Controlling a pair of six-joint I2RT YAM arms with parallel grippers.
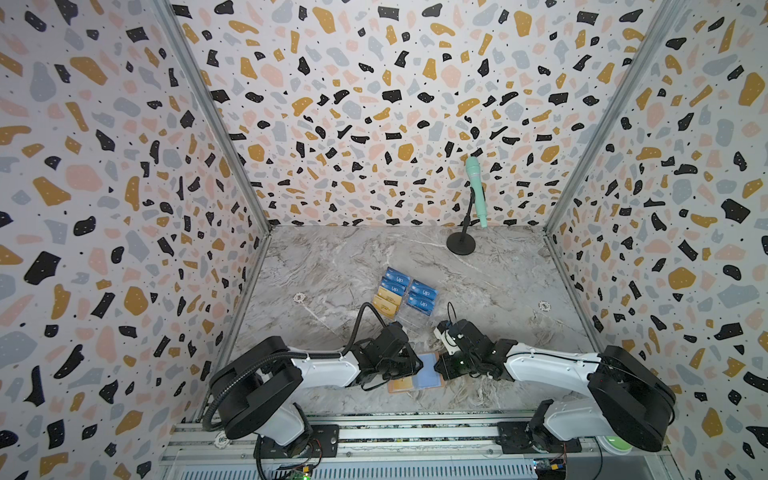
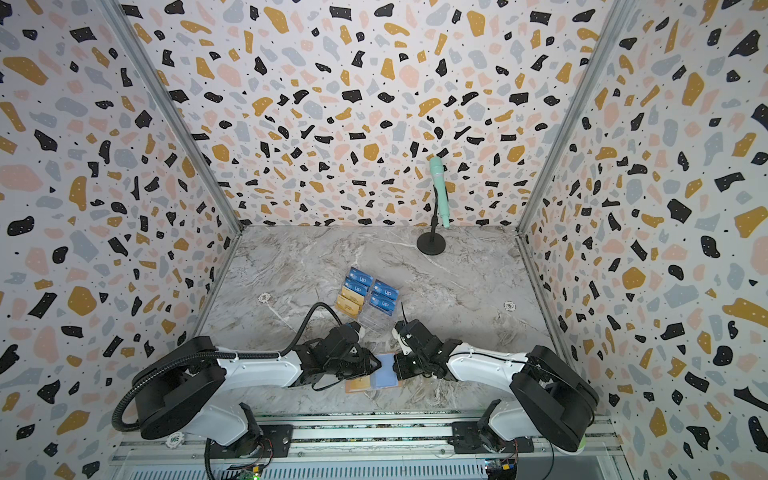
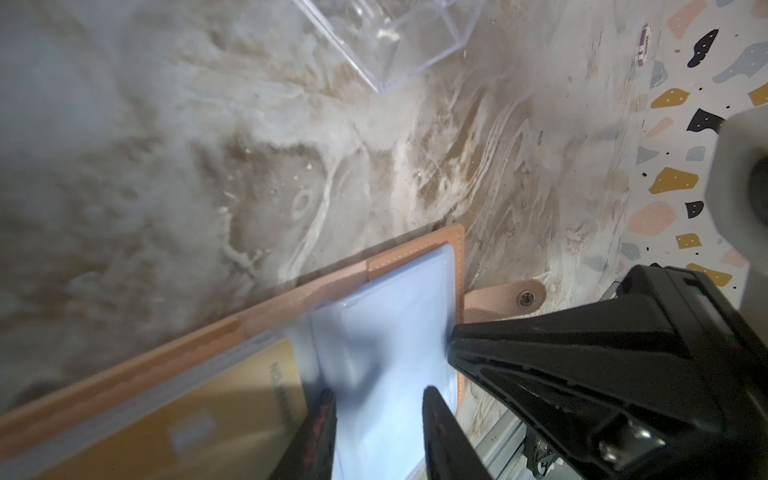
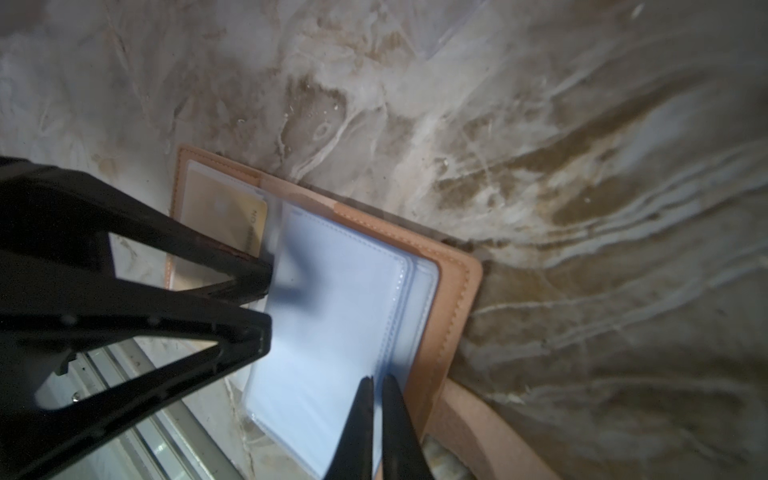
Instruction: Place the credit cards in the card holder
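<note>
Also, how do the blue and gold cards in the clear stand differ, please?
The blue plastic cards carry bold white VIP lettering; the gold plastic cards show only faint print. Blue fills four slots, gold only two. Both share the same size and shape and sit in the clear acrylic stand.

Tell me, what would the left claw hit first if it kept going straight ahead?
Most likely the clear sleeve of the card holder, right ahead of the left gripper; how close is unclear.
</note>
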